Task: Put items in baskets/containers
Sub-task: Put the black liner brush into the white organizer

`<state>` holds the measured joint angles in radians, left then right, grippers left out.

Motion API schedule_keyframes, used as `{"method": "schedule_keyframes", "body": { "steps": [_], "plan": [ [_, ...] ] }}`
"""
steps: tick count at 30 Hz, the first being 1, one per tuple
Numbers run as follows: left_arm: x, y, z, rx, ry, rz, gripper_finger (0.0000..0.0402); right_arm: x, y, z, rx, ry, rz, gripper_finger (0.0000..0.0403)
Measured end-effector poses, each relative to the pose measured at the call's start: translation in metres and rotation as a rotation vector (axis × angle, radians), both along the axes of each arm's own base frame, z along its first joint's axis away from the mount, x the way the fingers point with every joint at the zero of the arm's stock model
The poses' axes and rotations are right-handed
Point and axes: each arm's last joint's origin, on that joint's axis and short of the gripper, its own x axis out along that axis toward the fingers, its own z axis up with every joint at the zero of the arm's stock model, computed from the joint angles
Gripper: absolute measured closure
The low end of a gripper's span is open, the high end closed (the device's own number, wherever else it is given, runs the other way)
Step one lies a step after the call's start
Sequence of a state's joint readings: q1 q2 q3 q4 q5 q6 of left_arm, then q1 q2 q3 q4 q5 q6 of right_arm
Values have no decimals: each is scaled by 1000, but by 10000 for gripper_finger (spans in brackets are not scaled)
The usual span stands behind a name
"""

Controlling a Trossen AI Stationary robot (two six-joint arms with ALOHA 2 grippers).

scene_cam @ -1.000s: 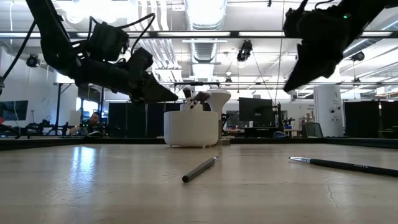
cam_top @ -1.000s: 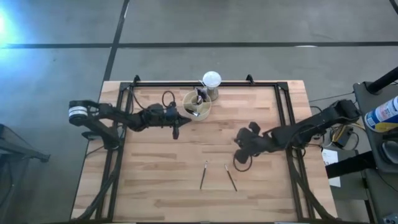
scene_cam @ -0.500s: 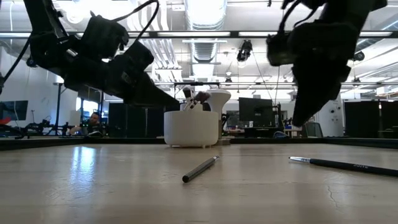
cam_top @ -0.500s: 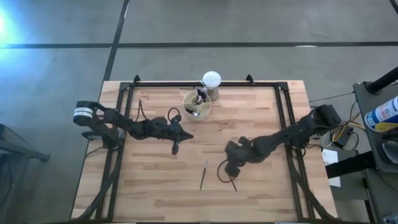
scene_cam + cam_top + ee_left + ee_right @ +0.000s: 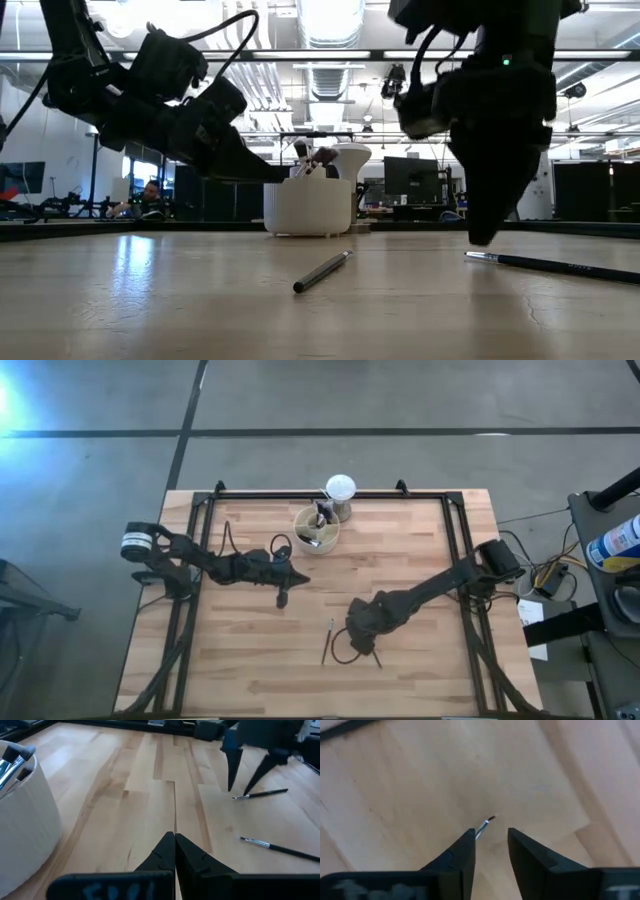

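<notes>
The left claw [image 5: 281,598] hangs above the bare wooden surface [image 5: 240,650] with its dark, tapering fingers pressed together and nothing between them, waiting just in front of the organiser [image 5: 315,530]. That container is a smooth, cream, round cup near the far edge, already bristling with brushes, beside a white ball on a small stand [image 5: 340,488]. Further right, two brushes are left lying on the pale planks: a thin dark one [image 5: 327,642] angled toward the cup, and a second [image 5: 260,794] with a silvery ferrule and fine tip. The right claw [image 5: 490,842] is low over that second brush, its fingers spread to either side of the metal end. The risk lies here, I judge: the handle is slim, round and glossy, so fingers closing off-centre could roll it away or squeeze it out sideways, and fingertips driven too low would scrape the wood. Gripping so near the tip might also leave the long handle drooping, awkward to steer into a narrow compartment. From overhead the arm hides the contact, so whether the fingertips touch the surface is uncertain.
</notes>
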<state>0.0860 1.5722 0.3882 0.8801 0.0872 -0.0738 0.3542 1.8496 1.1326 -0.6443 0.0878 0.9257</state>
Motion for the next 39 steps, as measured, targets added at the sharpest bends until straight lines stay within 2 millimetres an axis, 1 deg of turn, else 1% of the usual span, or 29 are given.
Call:
{"method": "schedule_keyframes", "body": {
  "steps": [4, 7, 10, 17, 22, 25, 30, 36, 39],
  "plan": [
    [0, 0, 0, 2, 0, 13, 400, 4, 3, -9, 0, 29, 9, 285],
    [0, 1, 0, 1, 1, 22, 400, 4, 3, -12, -5, 36, 15, 293],
    [0, 1, 0, 2, 3, 30, 400, 3, 3, -13, -13, 39, 33, 309],
    [0, 1, 0, -18, 3, 37, 400, -1, 5, -14, -21, 38, 60, 364],
    [0, 1, 0, -22, 2, 39, 400, 0, 5, -11, -26, 40, 86, 378],
    [0, 1, 0, -29, 3, 41, 400, 1, 6, -6, -23, 60, 95, 376],
    [0, 0, 0, -28, 3, 44, 400, -2, 13, 8, -15, 70, 88, 355],
    [0, 0, -1, -32, 5, 46, 400, -8, 24, 10, -7, 70, 40, 316],
    [-1, 0, -1, -42, 8, 49, 400, -9, 27, 4, 6, 53, 13, 300]
  ]
}}
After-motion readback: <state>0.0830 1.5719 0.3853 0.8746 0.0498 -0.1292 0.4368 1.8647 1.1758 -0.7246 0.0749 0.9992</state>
